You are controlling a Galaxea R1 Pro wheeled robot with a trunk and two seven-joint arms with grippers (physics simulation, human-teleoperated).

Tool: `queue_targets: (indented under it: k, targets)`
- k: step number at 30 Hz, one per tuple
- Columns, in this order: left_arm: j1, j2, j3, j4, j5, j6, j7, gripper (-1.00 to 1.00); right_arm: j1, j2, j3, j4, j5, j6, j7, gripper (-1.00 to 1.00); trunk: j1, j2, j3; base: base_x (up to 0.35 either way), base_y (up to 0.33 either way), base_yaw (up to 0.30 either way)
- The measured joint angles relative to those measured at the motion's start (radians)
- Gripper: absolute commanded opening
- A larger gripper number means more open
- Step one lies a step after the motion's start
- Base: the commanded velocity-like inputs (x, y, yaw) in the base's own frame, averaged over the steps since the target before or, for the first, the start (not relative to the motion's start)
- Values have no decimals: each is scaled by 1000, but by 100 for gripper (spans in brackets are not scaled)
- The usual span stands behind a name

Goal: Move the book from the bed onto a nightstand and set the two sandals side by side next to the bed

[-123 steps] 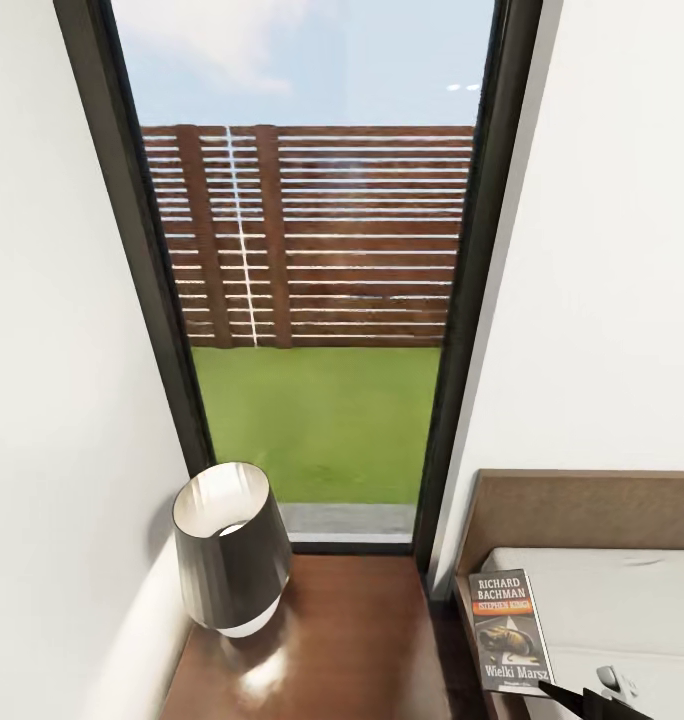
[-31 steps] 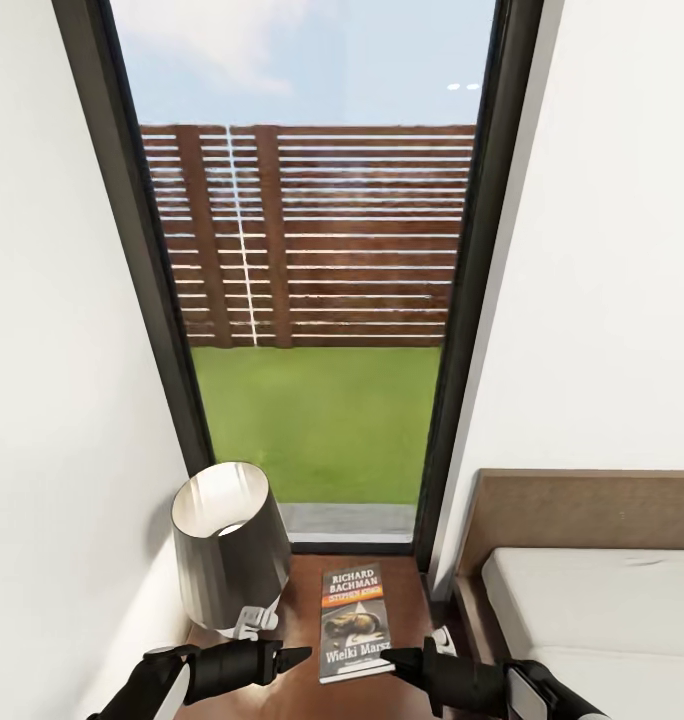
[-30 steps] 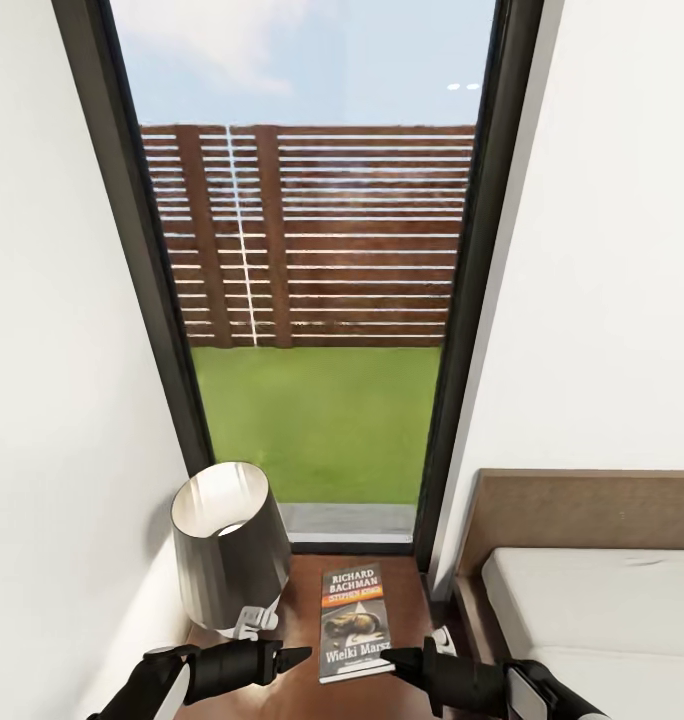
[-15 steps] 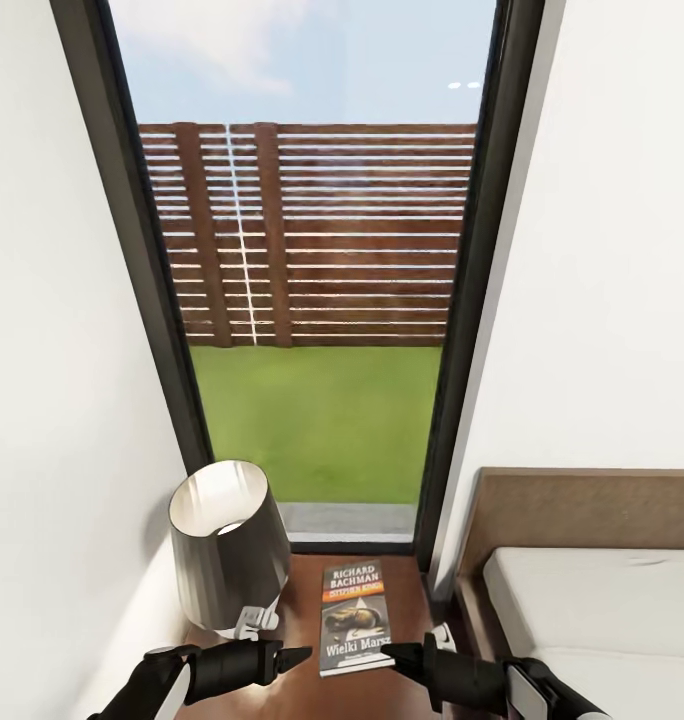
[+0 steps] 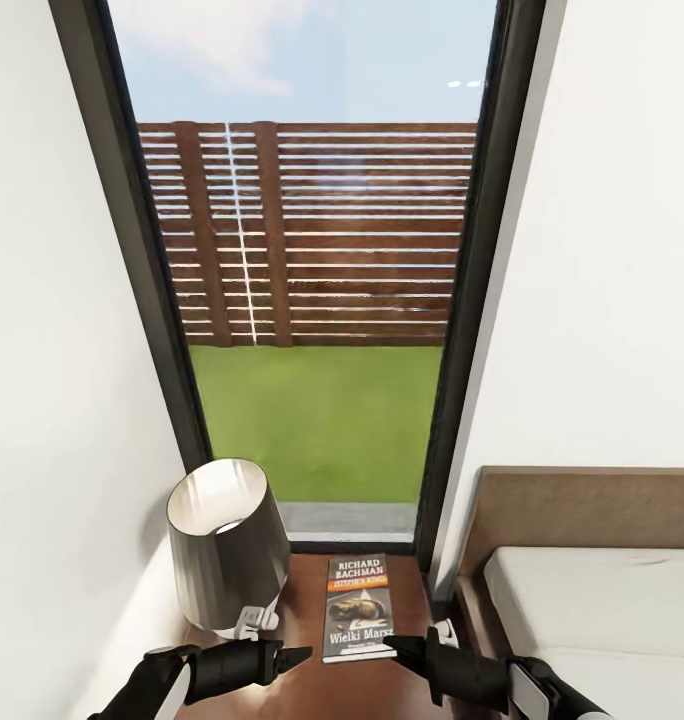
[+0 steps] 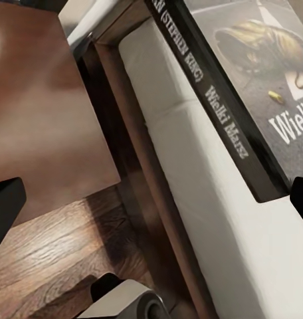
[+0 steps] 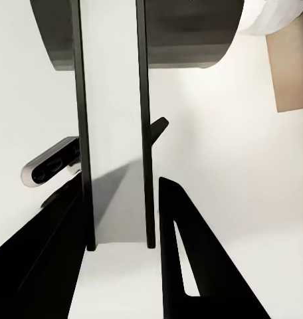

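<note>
One lamp (image 5: 227, 545) stands at the left of the nightstand (image 5: 307, 690), whose tabletop is partly cut off below. Left gripper (image 5: 287, 655): fingers wide apart. One book (image 5: 358, 607) is held above the tabletop by the right gripper, between both grippers. Right gripper (image 5: 397, 645): fingers apart, book edge between them. One bed (image 5: 602, 600), cropped at right.

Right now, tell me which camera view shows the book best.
The head view: the whole book is held, cover up, above the nightstand beside the lamp, title readable. The left wrist view gives a close look at its spine and part of the cover. In the right wrist view I cannot make it out.
</note>
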Motion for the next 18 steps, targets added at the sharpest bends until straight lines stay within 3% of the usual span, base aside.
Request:
queue_targets:
  k: [15,18]
  targets:
    - [0,0,-1,1,0,0,0,100,0,1,0,0,0,-8,-4,-100,58,-105,-47,0,0,0]
    - [0,0,-1,1,0,0,0,100,0,1,-1,-2,4,-11,-47,-100,69,-126,-57,0,0,0]
